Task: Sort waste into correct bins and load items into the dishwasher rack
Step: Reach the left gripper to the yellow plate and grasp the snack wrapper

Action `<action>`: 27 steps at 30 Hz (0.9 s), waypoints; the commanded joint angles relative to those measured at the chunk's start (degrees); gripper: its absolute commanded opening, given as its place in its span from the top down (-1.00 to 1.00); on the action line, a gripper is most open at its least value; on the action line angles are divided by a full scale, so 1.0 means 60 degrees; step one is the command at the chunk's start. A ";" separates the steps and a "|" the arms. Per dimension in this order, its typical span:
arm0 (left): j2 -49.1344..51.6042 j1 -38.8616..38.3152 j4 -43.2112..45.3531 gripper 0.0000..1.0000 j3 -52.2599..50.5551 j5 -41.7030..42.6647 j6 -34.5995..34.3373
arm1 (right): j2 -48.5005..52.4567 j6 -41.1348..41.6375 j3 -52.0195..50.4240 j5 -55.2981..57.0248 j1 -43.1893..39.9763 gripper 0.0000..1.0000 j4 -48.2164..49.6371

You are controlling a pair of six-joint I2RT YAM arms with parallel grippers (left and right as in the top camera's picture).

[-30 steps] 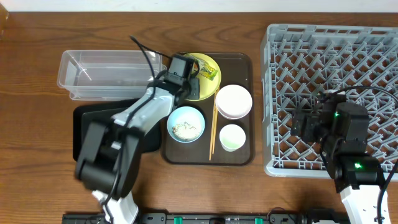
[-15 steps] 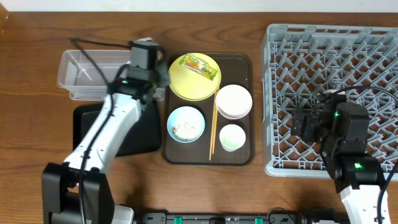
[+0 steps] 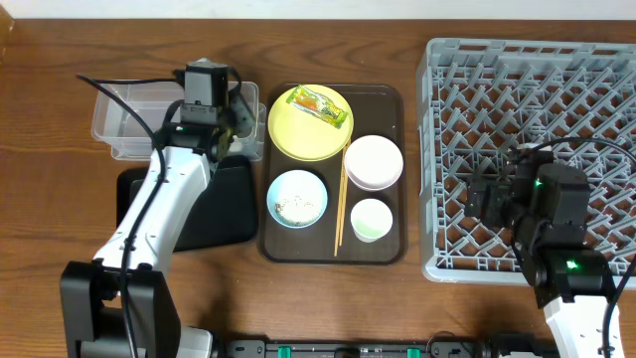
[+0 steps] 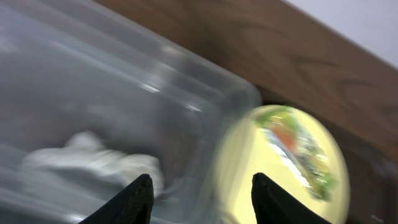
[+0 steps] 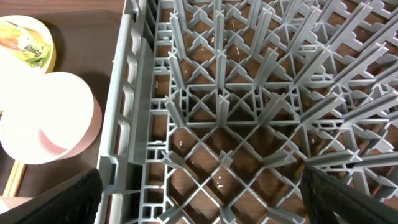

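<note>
Upper left, your clear plastic tub [image 3: 129, 114] lies just beside the flat black tray [image 3: 234, 204]. On the brown serving tray [image 3: 383, 99], the wrapper [image 3: 323, 107] lies on the round yellow plate [image 3: 293, 134], and rice scraps [image 3: 293, 207] sit in the blue bowl [image 3: 313, 184]. Your left gripper [image 4: 202, 186] hovers at the tub's right end, fingers apart and empty. Your right gripper [image 5: 205, 199] is spread wide over the grey lattice rack [image 3: 527, 89].

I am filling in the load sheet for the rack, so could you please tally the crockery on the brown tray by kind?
Plates: 1, the yellow plate
Bowls: 2, the pinkish-white bowl and the light blue bowl
Cups: 1, the small white cup
Total: 4
</note>
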 commanded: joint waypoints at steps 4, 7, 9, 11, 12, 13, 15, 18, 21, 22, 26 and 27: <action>0.0117 -0.0907 0.0379 -0.07 0.0288 0.1126 0.0532 | 0.0011 0.0084 0.0222 0.0000 -0.0080 -0.98 0.0000; 0.0211 -0.1209 0.0375 -0.07 0.0765 0.1096 0.0528 | 0.0011 0.0084 0.0222 -0.0004 -0.0080 -0.98 0.0004; 0.0357 -0.1348 0.0372 -0.07 0.1147 0.1100 0.0528 | 0.0011 0.0084 0.0222 -0.0004 -0.0080 -0.98 0.0007; 0.0685 -0.1519 0.0331 -0.07 0.1636 0.1100 0.0532 | 0.0011 0.0084 0.0222 -0.0004 -0.0080 -0.98 0.0011; 0.0801 -0.1555 0.0295 -0.07 0.1767 0.1100 0.0532 | 0.0011 0.0084 0.0222 -0.0004 -0.0080 -0.98 0.0015; 0.1027 -0.1610 0.0211 -0.07 0.1978 0.1100 0.0528 | 0.0011 0.0084 0.0222 -0.0004 -0.0080 -0.99 0.0015; 0.1559 -0.1705 0.0036 -0.07 0.2393 0.1104 0.0528 | 0.0011 0.0084 0.0222 -0.0004 -0.0080 -0.98 0.0015; 0.2353 -0.1810 -0.0018 -0.09 0.2754 0.1107 0.0521 | 0.0011 0.0084 0.0222 -0.0004 -0.0080 -0.99 0.0007; 0.3042 -0.1945 0.0135 -0.23 0.2834 0.1104 0.0525 | 0.0011 0.0084 0.0222 -0.0004 -0.0080 -0.99 0.0007; 0.3249 -0.1982 0.0186 -0.25 0.2834 0.1104 0.0521 | 0.0018 0.0084 0.0222 -0.0004 -0.0080 -0.99 0.0007; 0.4033 -0.2138 0.0273 -0.26 0.2834 0.1104 0.0142 | 0.0051 0.0084 0.0222 -0.0004 -0.0080 -0.98 0.0011; 0.4204 -0.2157 0.0273 -0.26 0.2834 0.1100 -0.0033 | 0.0069 0.0084 0.0222 -0.0004 -0.0080 -0.98 0.0011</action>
